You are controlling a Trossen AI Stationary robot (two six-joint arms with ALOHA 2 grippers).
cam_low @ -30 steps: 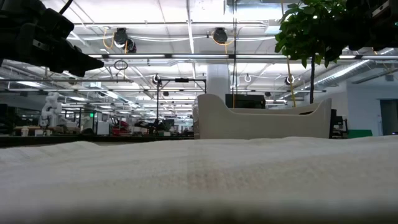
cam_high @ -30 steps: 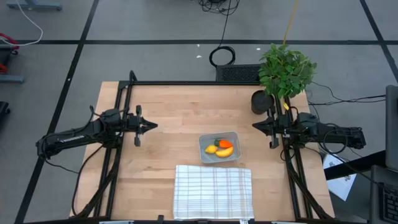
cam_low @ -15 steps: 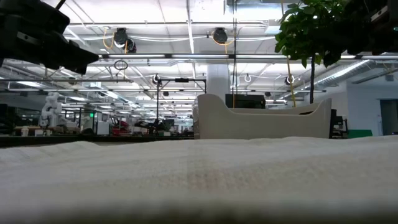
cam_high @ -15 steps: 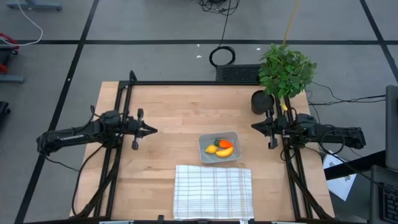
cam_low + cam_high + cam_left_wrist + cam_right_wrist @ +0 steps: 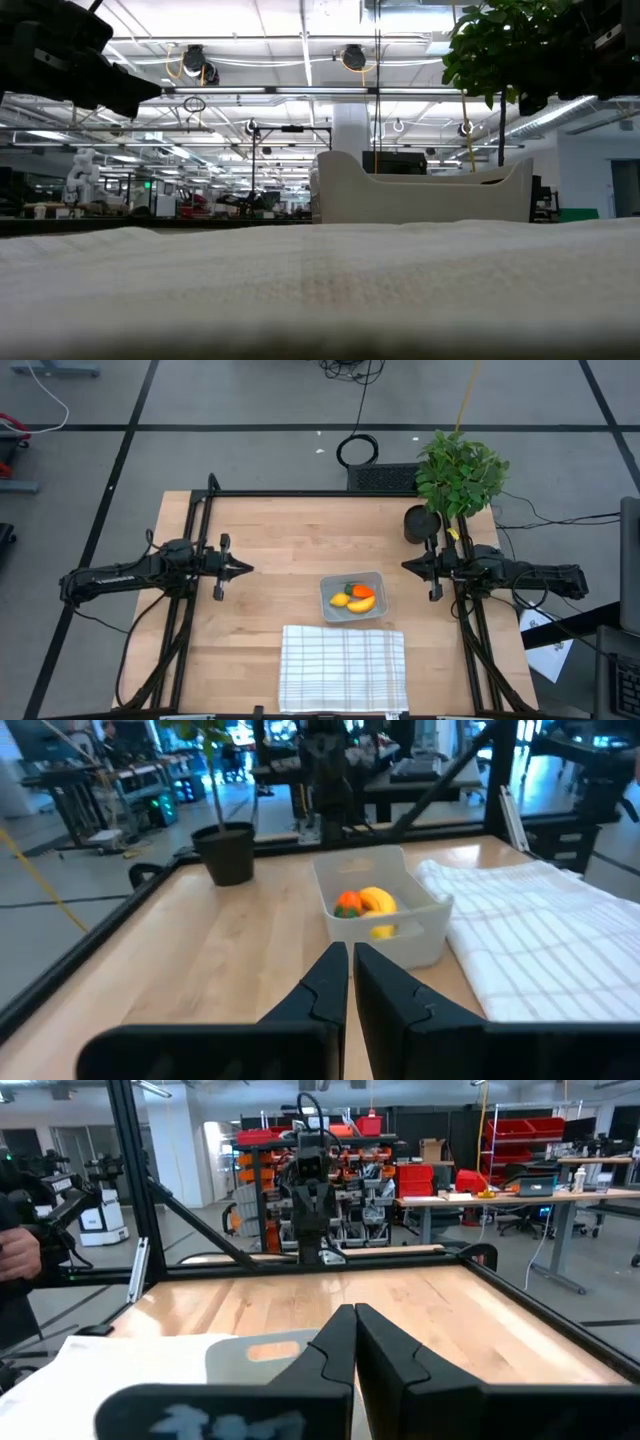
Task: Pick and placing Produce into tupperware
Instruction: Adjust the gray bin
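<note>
The tupperware [image 5: 352,597] stands on the table's middle, just beyond the checked cloth. In it lie the produce: a yellow banana [image 5: 377,899], an orange carrot [image 5: 348,903] and a small yellow lemon [image 5: 382,931]. My left gripper [image 5: 245,568] hovers shut and level over the table's left part, pointing toward the tupperware and well short of it. Opposite it, over the right part, my right gripper [image 5: 405,566] hovers shut, level and empty. In the low view the tupperware [image 5: 420,190] rises behind the cloth, and both arms show at the top corners.
A white checked cloth [image 5: 343,667] lies at the near edge, in front of the tupperware. A black pot [image 5: 418,523] with a leafy plant [image 5: 460,475] stands at the far right corner. Black frame rails run along the table's edges. A person's hand [image 5: 15,1255] shows beyond the table.
</note>
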